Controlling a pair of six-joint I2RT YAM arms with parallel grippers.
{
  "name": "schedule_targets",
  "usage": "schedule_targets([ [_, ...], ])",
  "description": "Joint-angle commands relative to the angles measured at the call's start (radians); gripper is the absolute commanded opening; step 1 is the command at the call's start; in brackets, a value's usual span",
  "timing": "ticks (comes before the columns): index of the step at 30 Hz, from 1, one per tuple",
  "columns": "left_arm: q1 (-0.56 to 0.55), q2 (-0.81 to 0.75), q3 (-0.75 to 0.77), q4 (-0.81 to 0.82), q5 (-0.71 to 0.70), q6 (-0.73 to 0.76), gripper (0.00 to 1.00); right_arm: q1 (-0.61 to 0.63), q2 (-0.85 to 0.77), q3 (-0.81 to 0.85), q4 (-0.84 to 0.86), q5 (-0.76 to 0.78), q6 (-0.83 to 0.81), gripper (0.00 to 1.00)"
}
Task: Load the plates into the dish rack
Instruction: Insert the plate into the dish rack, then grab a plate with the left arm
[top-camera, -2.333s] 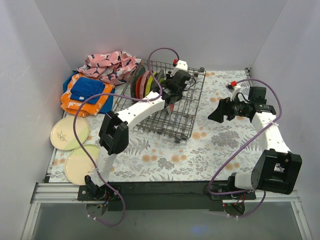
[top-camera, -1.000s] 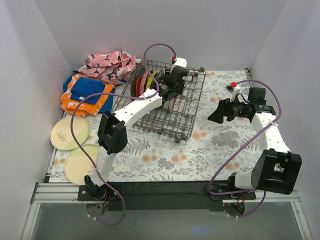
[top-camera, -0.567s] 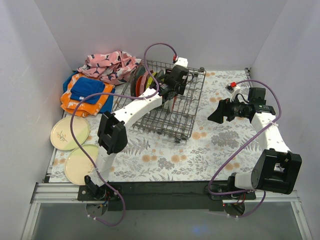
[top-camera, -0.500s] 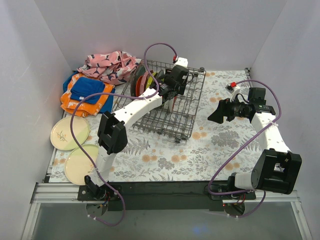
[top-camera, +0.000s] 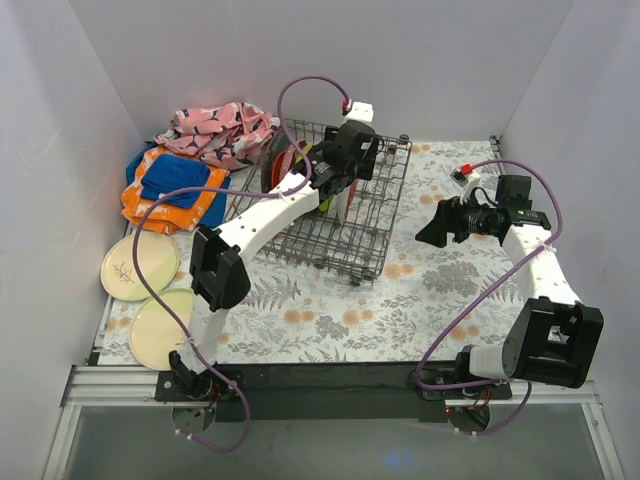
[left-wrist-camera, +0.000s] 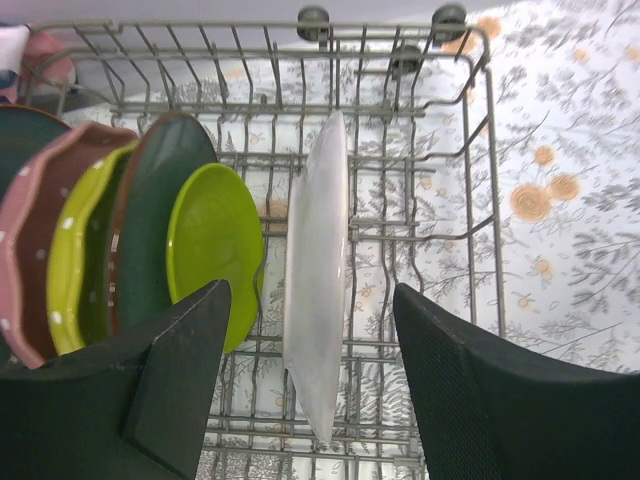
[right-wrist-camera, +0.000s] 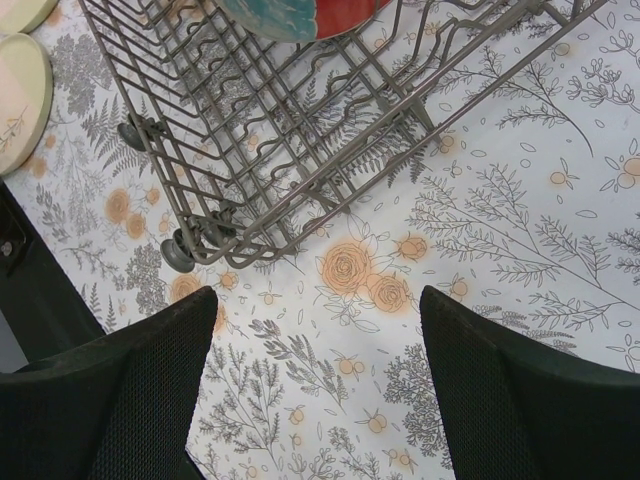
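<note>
The dish rack (top-camera: 372, 215) stands at the back centre, with several plates upright at its left end (top-camera: 283, 165). In the left wrist view the rack (left-wrist-camera: 480, 150) holds pink, lime dotted, dark green and lime green plates (left-wrist-camera: 215, 250), then a plate seen edge-on with a white back (left-wrist-camera: 318, 270). My left gripper (top-camera: 335, 185) hangs open over that plate (left-wrist-camera: 308, 297), its fingers clear of it on both sides. The right wrist view shows a red and teal plate (right-wrist-camera: 300, 15) in the rack (right-wrist-camera: 250, 130). My right gripper (top-camera: 428, 226) is open and empty above the mat (right-wrist-camera: 315, 300). Two cream plates (top-camera: 139, 266) (top-camera: 163, 325) lie flat at front left.
Folded orange and blue cloths (top-camera: 170, 185) and a pink patterned cloth (top-camera: 215, 128) lie at the back left. The rack's right half has bare tines. The floral mat (top-camera: 440, 290) spreads between the rack and the right arm. White walls close in three sides.
My left gripper has lifted up and back from the edge-on plate, which stays standing in the rack. The right arm has not moved.
</note>
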Motion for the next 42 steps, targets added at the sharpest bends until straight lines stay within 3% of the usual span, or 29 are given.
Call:
schedule_targets([
  [1,0.008,-0.184,-0.017,0.006,-0.007,-0.054,0.65,-0.007,-0.011,0.012,0.005,-0.013,-0.040,0.87],
  [7,0.013,-0.371,-0.171,-0.008,-0.001,-0.146,0.66,-0.007,-0.017,0.027,-0.029,-0.027,-0.098,0.87],
  [13,0.071,-0.653,-0.487,-0.038,0.010,-0.336,0.66,0.004,-0.022,0.064,-0.070,-0.055,-0.177,0.87],
  [18,0.279,-0.945,-0.882,0.004,0.160,-0.560,0.66,0.050,-0.008,0.092,-0.118,-0.058,-0.227,0.87],
  [19,0.319,-1.050,-0.930,0.015,0.188,-0.586,0.66,0.059,-0.007,0.102,-0.127,-0.058,-0.244,0.88],
  [23,0.534,-1.216,-1.116,0.020,0.278,-0.666,0.71,0.122,-0.010,0.116,-0.161,-0.030,-0.295,0.87],
  [26,0.629,-1.252,-1.190,-0.018,0.384,-0.690,0.71,0.208,-0.026,0.129,-0.191,-0.012,-0.344,0.88],
  [29,0.640,-1.256,-1.214,-0.052,0.398,-0.694,0.70,0.327,-0.043,0.147,-0.240,0.017,-0.390,0.87],
  [35,0.642,-1.264,-1.145,-0.176,0.326,-0.631,0.69,0.654,-0.042,0.181,-0.273,0.080,-0.404,0.87],
  [42,0.642,-1.321,-1.145,-0.422,0.206,-0.667,0.70,1.001,0.137,0.319,-0.277,0.143,-0.372,0.87],
])
